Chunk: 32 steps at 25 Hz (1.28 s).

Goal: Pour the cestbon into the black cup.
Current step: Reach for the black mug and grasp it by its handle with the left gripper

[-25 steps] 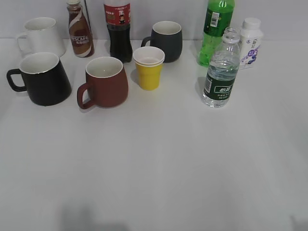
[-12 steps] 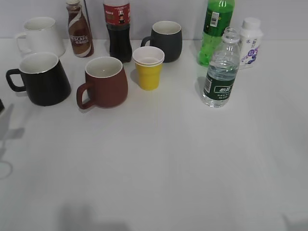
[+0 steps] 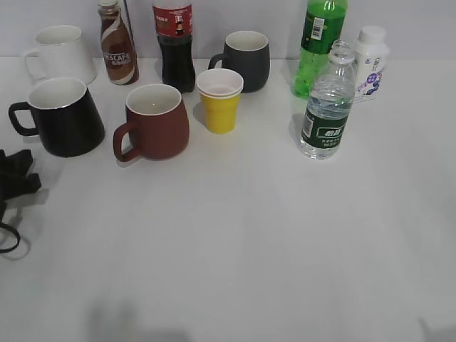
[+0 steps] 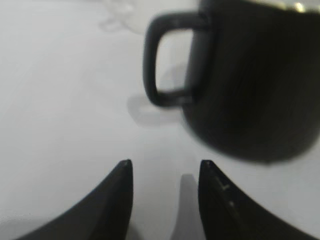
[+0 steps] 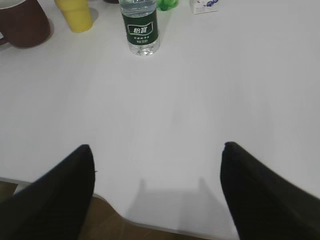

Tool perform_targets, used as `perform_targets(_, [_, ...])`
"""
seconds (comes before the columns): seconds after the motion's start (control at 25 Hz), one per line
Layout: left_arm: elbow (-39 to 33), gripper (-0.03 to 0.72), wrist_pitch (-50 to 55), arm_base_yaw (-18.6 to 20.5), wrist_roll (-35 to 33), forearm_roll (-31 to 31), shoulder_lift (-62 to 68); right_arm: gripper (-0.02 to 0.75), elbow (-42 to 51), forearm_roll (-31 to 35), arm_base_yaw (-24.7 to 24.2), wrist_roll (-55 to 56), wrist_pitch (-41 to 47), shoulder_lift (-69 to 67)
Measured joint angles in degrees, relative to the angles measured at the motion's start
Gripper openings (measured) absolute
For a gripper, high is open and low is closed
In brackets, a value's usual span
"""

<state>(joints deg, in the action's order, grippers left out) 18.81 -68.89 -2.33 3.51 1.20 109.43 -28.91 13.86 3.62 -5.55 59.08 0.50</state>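
From the clear ribbed water bottle (image 3: 328, 114), the glossy black mug (image 3: 64, 114) stands well apart at nine o'clock, the reddish-brown mug (image 3: 157, 121) and yellow paper cup (image 3: 220, 100) between them

White matte table (image 3: 249, 235) filled exterior view. Pale grey wall (image 3: 420, 25) ran behind its far edge. Light was even, shadows soft. Brown floor (image 5: 100, 222) showed beyond table's near edge in right wrist view.

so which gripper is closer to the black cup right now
Left. The left gripper is open just short of the black cup, near its handle. The right gripper is open over the table's near edge, far from it.
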Motion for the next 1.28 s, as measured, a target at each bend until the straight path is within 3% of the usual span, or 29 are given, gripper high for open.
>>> perform_targets(0.4, [6.4,0.335,-0.1,1.5,0.0,0.2,0.0,0.589,0.0,0.0,0.0,0.0,0.0,0.0])
perform_targets(0.96, [15.2,0.314,8.1,2.8,0.0,5.1,3.0,0.589,0.0,0.0,0.0,0.0,0.0,0.0])
perform_targets(1.04, [16.2,0.283,7.7,2.8,0.0,5.1,3.8,0.589,0.0,0.0,0.0,0.0,0.0,0.0])
perform_targets(1.2, [17.1,0.097,7.1,2.8,0.0,5.3,4.6,0.589,0.0,0.0,0.0,0.0,0.0,0.0])
perform_targets(1.28, [17.2,0.048,6.6,2.9,0.3,5.3,4.6,0.589,0.0,0.0,0.0,0.0,0.0,0.0])
